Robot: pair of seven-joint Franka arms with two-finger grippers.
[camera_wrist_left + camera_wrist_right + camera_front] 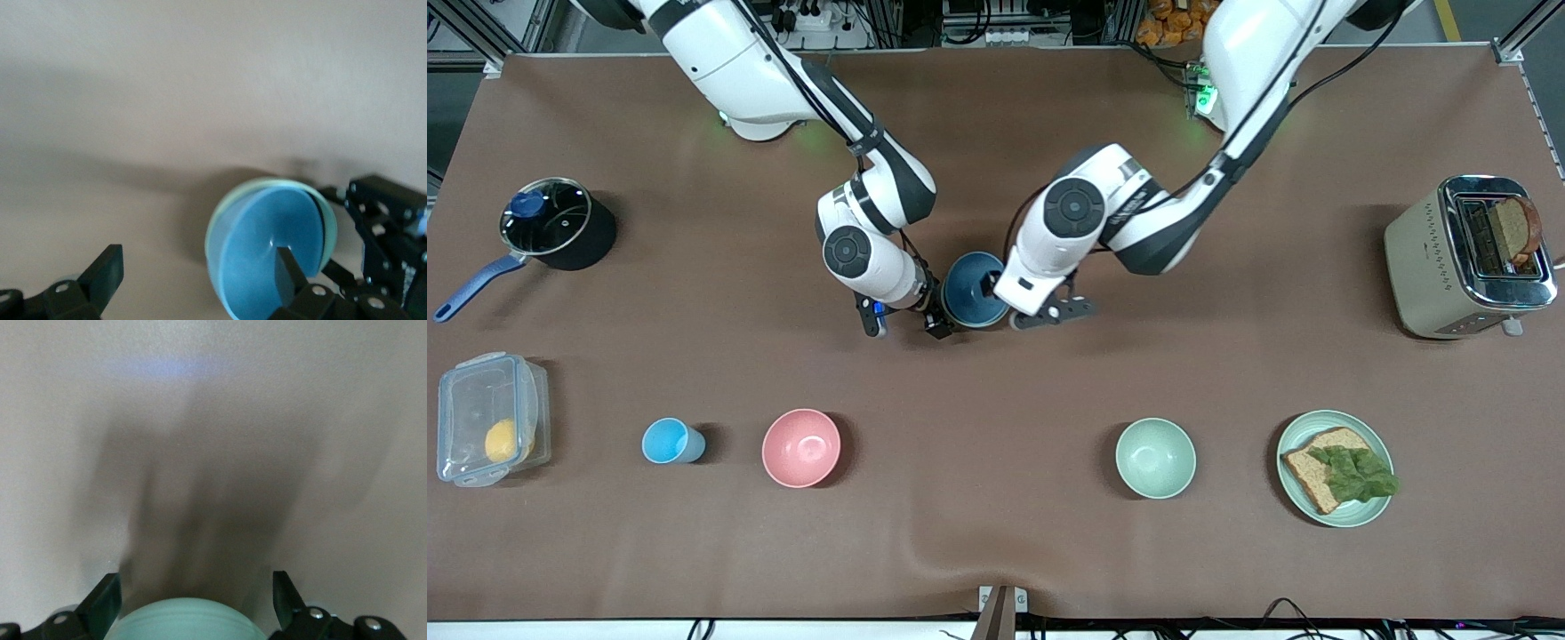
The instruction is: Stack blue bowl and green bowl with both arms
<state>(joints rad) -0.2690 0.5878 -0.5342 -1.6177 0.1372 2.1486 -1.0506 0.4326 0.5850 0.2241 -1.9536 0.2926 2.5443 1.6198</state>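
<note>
Already nested: the round matte medium-blue bowl [971, 286] sits inside the round pale sage-green bowl [212, 233], whose rim shows as a thin pale ring around the lighter blue inside in my left wrist view. The pair stands mid-table, well apart from everything else, farther from the front camera than the row of dishes

My left gripper [996, 289] is over the stack from the left arm's end, jaws wide apart, one fingertip [288, 267] hanging over the blue hollow and the other out over bare table; it grips nothing. My right gripper [935, 316] is at the stack's edge toward the right arm's end, jaws also apart, with the green wall [187, 620] rising between them; I see no pad pressing on it

By my reading the stacking is done and what is left is to draw clear. The relation that counts: the bowls lie between my two hands, so each should lift straight up before pulling back toward its own base, or a fingertip could catch a rim and tip the stack

Nearer the front camera on the brown table cover [996, 533] stand a round pink bowl [801, 447] and a mintier pale-green bowl [1155, 458], both untouched
</note>
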